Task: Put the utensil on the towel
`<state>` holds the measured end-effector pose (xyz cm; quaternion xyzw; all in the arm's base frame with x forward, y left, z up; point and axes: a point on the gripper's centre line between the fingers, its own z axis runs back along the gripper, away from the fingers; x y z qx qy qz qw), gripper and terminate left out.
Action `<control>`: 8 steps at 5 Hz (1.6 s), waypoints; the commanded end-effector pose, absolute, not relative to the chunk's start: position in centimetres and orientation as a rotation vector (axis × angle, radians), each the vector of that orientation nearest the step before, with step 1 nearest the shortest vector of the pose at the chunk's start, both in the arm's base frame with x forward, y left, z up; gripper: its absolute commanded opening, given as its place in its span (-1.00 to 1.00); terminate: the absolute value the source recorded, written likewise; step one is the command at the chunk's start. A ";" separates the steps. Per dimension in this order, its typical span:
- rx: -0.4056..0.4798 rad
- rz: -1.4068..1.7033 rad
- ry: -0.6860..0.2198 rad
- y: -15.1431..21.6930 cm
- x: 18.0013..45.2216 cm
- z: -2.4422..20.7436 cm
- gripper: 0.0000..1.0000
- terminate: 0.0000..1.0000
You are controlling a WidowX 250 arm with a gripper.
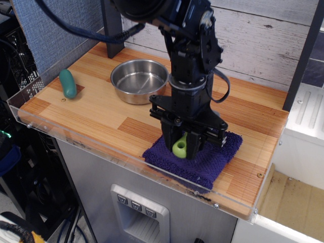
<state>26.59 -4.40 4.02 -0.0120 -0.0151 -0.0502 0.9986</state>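
Note:
My black gripper (183, 147) points straight down over the dark purple-blue towel (212, 158) at the front right of the wooden table. Its fingers (194, 147) are shut on the lime-green handle of the utensil (179, 148). The handle's hole faces the camera. The grey blade is hidden behind the gripper. The handle's lower end is at or just above the towel's surface; I cannot tell whether it touches. The gripper and arm hide the middle of the towel.
A steel pan (139, 80) stands at the back centre, behind the arm. A teal-green pickle-shaped object (67, 83) lies at the left. A clear plastic rim (91, 140) runs along the table's front and left edges. A dark post (112, 28) stands at the back.

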 end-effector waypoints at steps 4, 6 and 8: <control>-0.002 -0.112 -0.121 -3.9 27.0 10.6 1.00 -1.00; -0.002 -0.012 -0.195 0.1 26.8 15.4 1.00 -1.00; -0.002 -0.065 -0.133 1.8 27.1 15.8 1.00 -1.00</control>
